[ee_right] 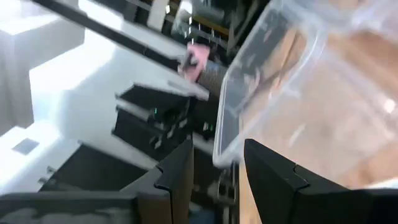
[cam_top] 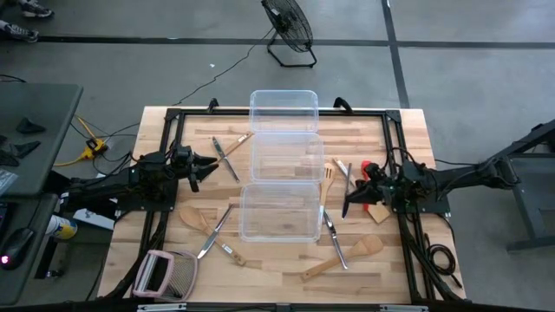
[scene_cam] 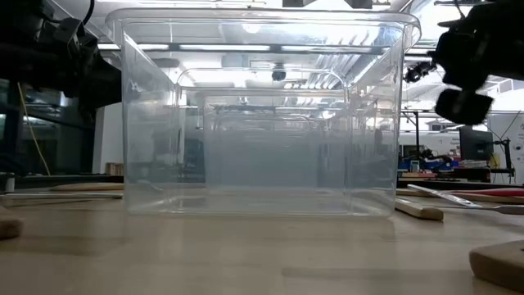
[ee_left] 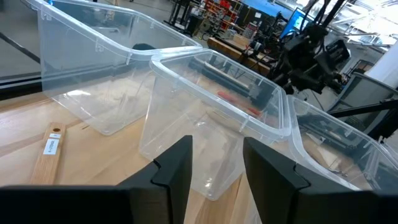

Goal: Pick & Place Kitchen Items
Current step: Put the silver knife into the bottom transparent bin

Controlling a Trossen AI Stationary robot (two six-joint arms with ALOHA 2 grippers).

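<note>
The kitchen items lie loose on the wooden table around three clear tubs. On the left are a wooden spoon [cam_top: 194, 217], a silver knife [cam_top: 214, 230] and silver cutlery [cam_top: 226, 159]. On the right are a wooden spatula [cam_top: 326, 180], silver cutlery [cam_top: 334, 236], another wooden spatula [cam_top: 345, 256] and a small red utensil [cam_top: 370, 166]. My left gripper [cam_top: 205, 166] [ee_left: 216, 165] hovers level at the left, open and empty, pointing at the middle tub [ee_left: 211, 118]. My right gripper [cam_top: 349, 201] [ee_right: 217, 165] hovers at the right, rolled on its side, open and empty, beside the near tub [ee_right: 311, 81].
The three clear tubs [cam_top: 284, 111] [cam_top: 286, 158] [cam_top: 279, 212] stand in a row down the table's middle, and the near one fills the low view [scene_cam: 262, 115]. A pink-framed grater [cam_top: 165, 276] lies at the near left corner. A black rail frame [cam_top: 173, 117] borders the table.
</note>
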